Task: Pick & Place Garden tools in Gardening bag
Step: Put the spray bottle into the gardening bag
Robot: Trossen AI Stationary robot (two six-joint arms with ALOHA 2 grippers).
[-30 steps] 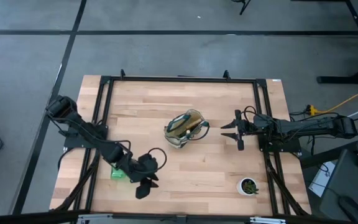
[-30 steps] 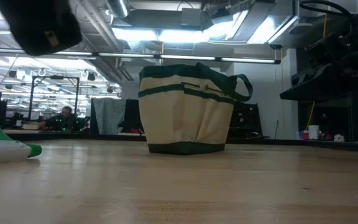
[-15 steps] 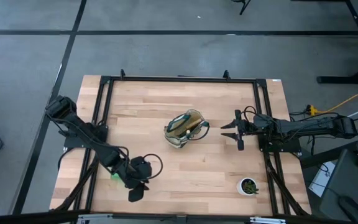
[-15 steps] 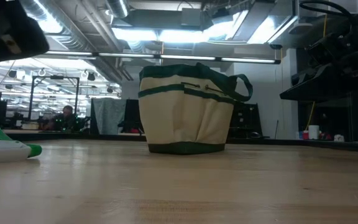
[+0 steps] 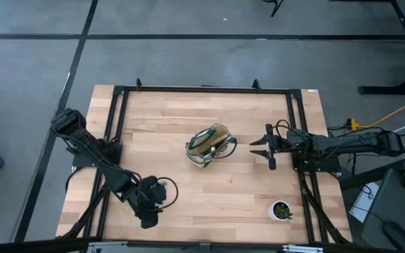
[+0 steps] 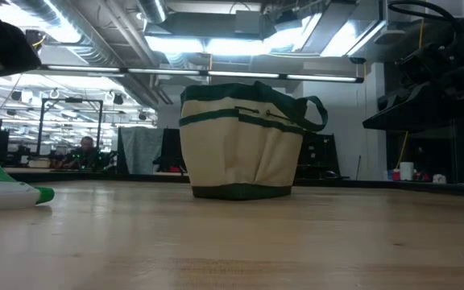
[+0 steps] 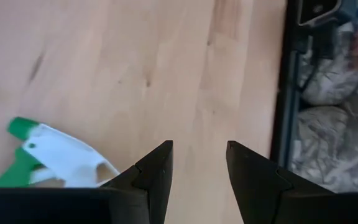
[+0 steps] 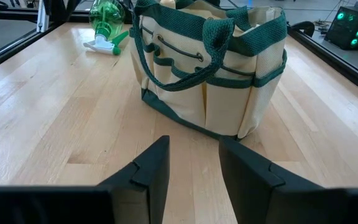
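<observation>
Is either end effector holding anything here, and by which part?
Nothing is held. The left end effector is open beside the green spray bottle with white trigger; the right end effector is open, empty.

Cream bag [image 8: 216, 81] with dark green trim; green-and-white spray bottle [image 7: 55, 158]

One camera looks straight down, one level across the table; both show the bag [image 5: 210, 145] at centre frame.

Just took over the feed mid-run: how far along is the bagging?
Some tools already show inside the gardening bag from above; which ones is unclear. The left gripper, jaws open and empty, is over the table near the spray bottle, which lies outside the bag. The right gripper waits, open, beside the bag.
</observation>
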